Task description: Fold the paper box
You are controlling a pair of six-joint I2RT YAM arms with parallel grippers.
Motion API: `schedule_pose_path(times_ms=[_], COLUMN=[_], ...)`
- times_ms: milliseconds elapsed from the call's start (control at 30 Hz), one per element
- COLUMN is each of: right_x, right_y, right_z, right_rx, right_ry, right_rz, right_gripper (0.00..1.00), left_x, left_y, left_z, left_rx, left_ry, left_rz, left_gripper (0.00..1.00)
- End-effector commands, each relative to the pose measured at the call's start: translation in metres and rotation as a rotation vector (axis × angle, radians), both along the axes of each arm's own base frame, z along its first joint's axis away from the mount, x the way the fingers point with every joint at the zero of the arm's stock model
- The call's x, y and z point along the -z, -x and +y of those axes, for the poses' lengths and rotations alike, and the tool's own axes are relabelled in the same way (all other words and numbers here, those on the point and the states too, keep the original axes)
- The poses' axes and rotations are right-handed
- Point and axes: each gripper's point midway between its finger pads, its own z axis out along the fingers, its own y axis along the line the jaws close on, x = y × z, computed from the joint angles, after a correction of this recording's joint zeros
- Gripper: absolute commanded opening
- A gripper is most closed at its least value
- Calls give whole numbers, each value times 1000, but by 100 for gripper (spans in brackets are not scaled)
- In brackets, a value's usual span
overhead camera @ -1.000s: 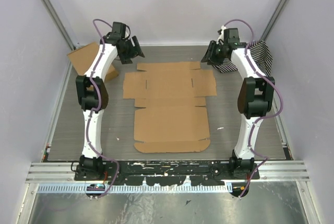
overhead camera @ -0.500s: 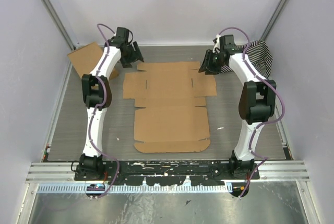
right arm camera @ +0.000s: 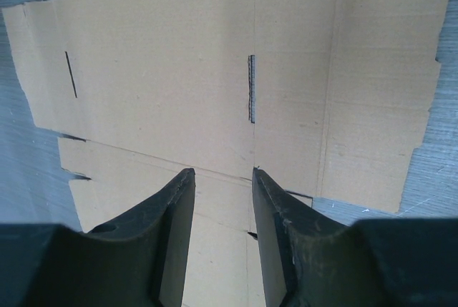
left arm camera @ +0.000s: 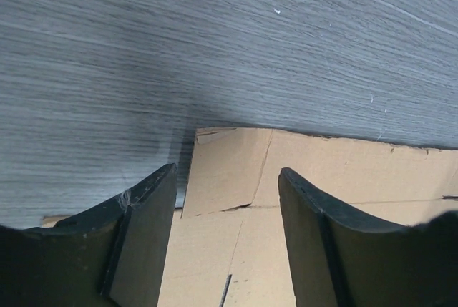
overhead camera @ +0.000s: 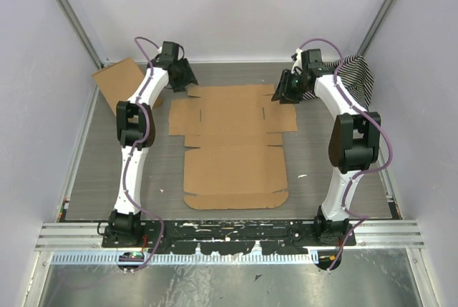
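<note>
Paper box (overhead camera: 232, 142) is lying flat; left gripper (left arm camera: 227, 169) and right gripper (right arm camera: 222, 171) are hovering released, empty, above its far corners.

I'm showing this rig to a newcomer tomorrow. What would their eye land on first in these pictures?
The plain brown die-cut cardboard mailer box lies flat and unfolded in the middle of the grey table. The left gripper and right gripper hover, jaws open, at its two far corners. A black-and-white striped cloth lies in the far right corner.
</note>
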Motion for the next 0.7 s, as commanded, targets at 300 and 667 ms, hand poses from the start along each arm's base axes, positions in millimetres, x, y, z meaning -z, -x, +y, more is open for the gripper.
schedule_pose_path(times_ms=[300, 667], right_x=[-30, -25], right_y=[-1, -4], right_z=[8, 10], right_rx=[-7, 0], right_ry=[-43, -54], right_rz=[-67, -58], right_gripper=[42, 41], left_x=[4, -10], left_y=[2, 10], left_z=[-18, -32], left_rx=[37, 57], left_ry=[38, 66], left_rz=[-7, -9], left_gripper=[56, 51])
